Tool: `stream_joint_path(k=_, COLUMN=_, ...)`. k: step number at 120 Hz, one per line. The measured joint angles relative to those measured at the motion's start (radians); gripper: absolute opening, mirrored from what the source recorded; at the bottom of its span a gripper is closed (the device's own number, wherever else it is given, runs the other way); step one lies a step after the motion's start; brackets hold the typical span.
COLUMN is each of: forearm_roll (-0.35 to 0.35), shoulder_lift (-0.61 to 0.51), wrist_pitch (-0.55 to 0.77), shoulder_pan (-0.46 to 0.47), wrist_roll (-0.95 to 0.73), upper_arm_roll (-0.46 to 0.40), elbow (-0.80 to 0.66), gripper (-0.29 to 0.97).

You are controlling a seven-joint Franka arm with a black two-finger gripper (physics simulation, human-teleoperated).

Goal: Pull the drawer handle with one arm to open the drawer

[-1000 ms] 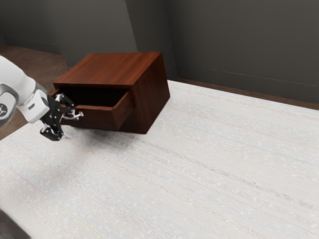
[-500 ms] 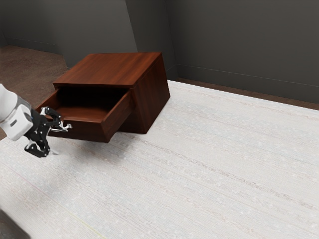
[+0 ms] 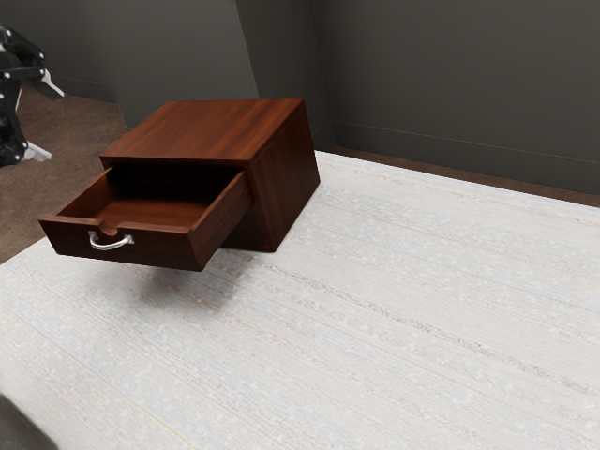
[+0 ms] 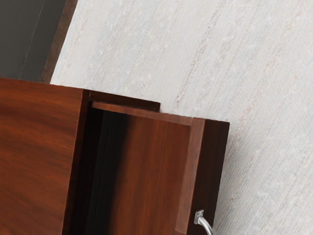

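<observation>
Drawer [image 3: 141, 220] pulled out, jaws clear of the handle [image 3: 111, 242].
Drawer sticks well out of the cabinet [image 3: 216, 131] on the tabletop [image 3: 394, 328]; jaws at exterior view's upper left edge, seemingly spread, holding nothing.

Here's the pale, streaked table [image 3: 422, 319], and 1 thing stands on it: the dark wooden cabinet [image 3: 281, 178], flat on its base, its open drawer [image 3: 141, 220] hanging just above the tabletop.
</observation>
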State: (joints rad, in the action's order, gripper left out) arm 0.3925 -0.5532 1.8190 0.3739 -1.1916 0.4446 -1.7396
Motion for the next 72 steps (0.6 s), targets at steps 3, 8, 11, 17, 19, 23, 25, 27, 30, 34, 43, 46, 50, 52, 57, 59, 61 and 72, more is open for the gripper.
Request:
stream_joint_path(k=3, forearm_roll=-0.021, shoulder_lift=0.012, wrist_pitch=-0.044, shoulder_pan=0.005, wrist_roll=0.048, upper_arm_roll=-0.013, elbow=0.014, gripper=0.62)
stream_joint_path(k=8, forearm_roll=-0.063, shoulder_lift=0.031, wrist_pitch=-0.107, shoulder_pan=0.009, wrist_roll=0.132, upper_arm_roll=-0.029, elbow=0.027, gripper=0.63)
stream_joint_path(k=11, forearm_roll=-0.086, shoulder_lift=0.039, wrist_pitch=-0.139, shoulder_pan=0.01, wrist_roll=0.183, upper_arm_roll=-0.041, elbow=0.032, gripper=0.64)
stream_joint_path(k=17, forearm_roll=-0.121, shoulder_lift=0.063, wrist_pitch=-0.191, shoulder_pan=0.011, wrist_roll=0.28, upper_arm_roll=-0.067, elbow=0.038, gripper=0.65)
stream_joint_path(k=19, forearm_roll=-0.13, shoulder_lift=0.08, wrist_pitch=-0.206, shoulder_pan=0.009, wrist_roll=0.311, upper_arm_roll=-0.075, elbow=0.044, gripper=0.65)
stream_joint_path(k=23, forearm_roll=-0.151, shoulder_lift=0.127, wrist_pitch=-0.231, shoulder_pan=0.002, wrist_roll=0.37, upper_arm_roll=-0.089, elbow=0.063, gripper=0.66)
stream_joint_path(k=25, forearm_roll=-0.162, shoulder_lift=0.151, wrist_pitch=-0.243, shoulder_pan=-0.007, wrist_roll=0.399, upper_arm_roll=-0.096, elbow=0.072, gripper=0.66)
stream_joint_path(k=27, forearm_roll=-0.174, shoulder_lift=0.178, wrist_pitch=-0.252, shoulder_pan=-0.026, wrist_roll=0.426, upper_arm_roll=-0.11, elbow=0.081, gripper=0.66)
stream_joint_path(k=30, forearm_roll=-0.191, shoulder_lift=0.214, wrist_pitch=-0.263, shoulder_pan=-0.067, wrist_roll=0.466, upper_arm_roll=-0.144, elbow=0.092, gripper=0.66)
stream_joint_path(k=34, forearm_roll=-0.214, shoulder_lift=0.248, wrist_pitch=-0.275, shoulder_pan=-0.132, wrist_roll=0.517, upper_arm_roll=-0.196, elbow=0.101, gripper=0.67)
stream_joint_path(k=43, forearm_roll=-0.252, shoulder_lift=0.31, wrist_pitch=-0.297, shoulder_pan=-0.251, wrist_roll=0.62, upper_arm_roll=-0.297, elbow=0.134, gripper=0.67)
stream_joint_path(k=46, forearm_roll=-0.26, shoulder_lift=0.328, wrist_pitch=-0.303, shoulder_pan=-0.266, wrist_roll=0.652, upper_arm_roll=-0.311, elbow=0.146, gripper=0.67)
stream_joint_path(k=50, forearm_roll=-0.269, shoulder_lift=0.345, wrist_pitch=-0.309, shoulder_pan=-0.278, wrist_roll=0.692, upper_arm_roll=-0.321, elbow=0.157, gripper=0.67)
stream_joint_path(k=52, forearm_roll=-0.273, shoulder_lift=0.354, wrist_pitch=-0.312, shoulder_pan=-0.282, wrist_roll=0.711, upper_arm_roll=-0.325, elbow=0.16, gripper=0.67)
stream_joint_path(k=57, forearm_roll=-0.28, shoulder_lift=0.373, wrist_pitch=-0.317, shoulder_pan=-0.287, wrist_roll=0.757, upper_arm_roll=-0.33, elbow=0.167, gripper=0.68)
stream_joint_path(k=59, forearm_roll=-0.282, shoulder_lift=0.381, wrist_pitch=-0.319, shoulder_pan=-0.289, wrist_roll=0.775, upper_arm_roll=-0.331, elbow=0.17, gripper=0.68)
stream_joint_path(k=61, forearm_roll=-0.285, shoulder_lift=0.387, wrist_pitch=-0.32, shoulder_pan=-0.29, wrist_roll=0.792, upper_arm_roll=-0.332, elbow=0.172, gripper=0.68)
stream_joint_path(k=72, forearm_roll=-0.292, shoulder_lift=0.399, wrist_pitch=-0.326, shoulder_pan=-0.291, wrist_roll=0.878, upper_arm_roll=-0.338, elbow=0.187, gripper=0.68)
